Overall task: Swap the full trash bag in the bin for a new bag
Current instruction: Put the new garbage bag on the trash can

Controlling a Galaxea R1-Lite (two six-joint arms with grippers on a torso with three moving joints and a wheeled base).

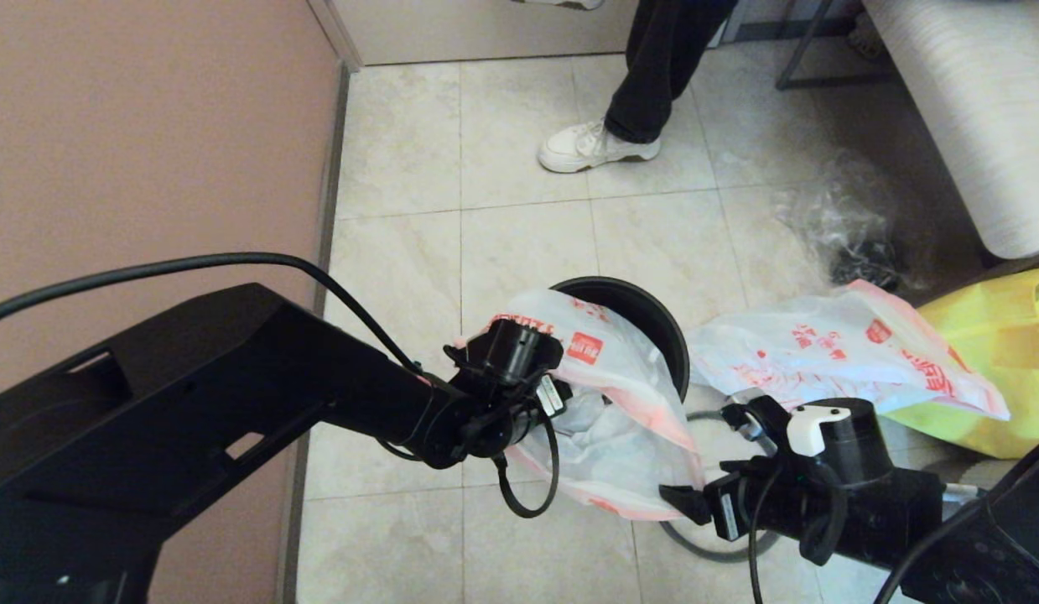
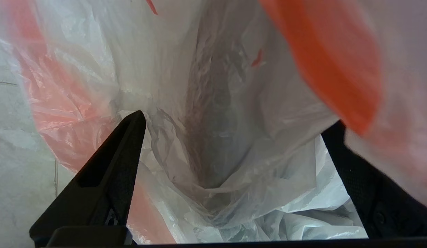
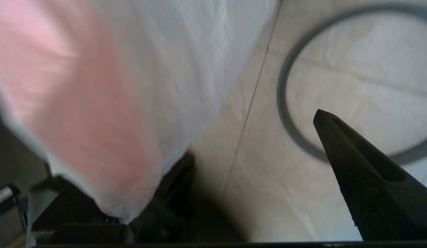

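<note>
The bin (image 1: 658, 317) stands on the floor tiles, its dark inside partly showing. The new bag (image 1: 624, 382), white with red print and pink-orange handles, drapes over the bin's near side and hangs down toward me. My left gripper (image 2: 235, 120) is open with its fingers spread wide and the bag's (image 2: 216, 144) plastic between and over them. My right gripper (image 1: 683, 503) is open at the bag's lower corner; the bag (image 3: 113, 86) covers one finger. The bin's dark grey ring (image 3: 285, 113) lies on the floor beside it. The full trash bag (image 1: 821, 352) lies right of the bin, its contents hidden.
A yellow fabric bag (image 1: 1010, 361) lies behind the full bag, and a clear plastic bag (image 1: 846, 218) farther back. A person's leg and white shoe (image 1: 599, 147) stand beyond the bin. A pink wall (image 1: 150, 151) runs along the left; a sofa (image 1: 972, 109) sits at right.
</note>
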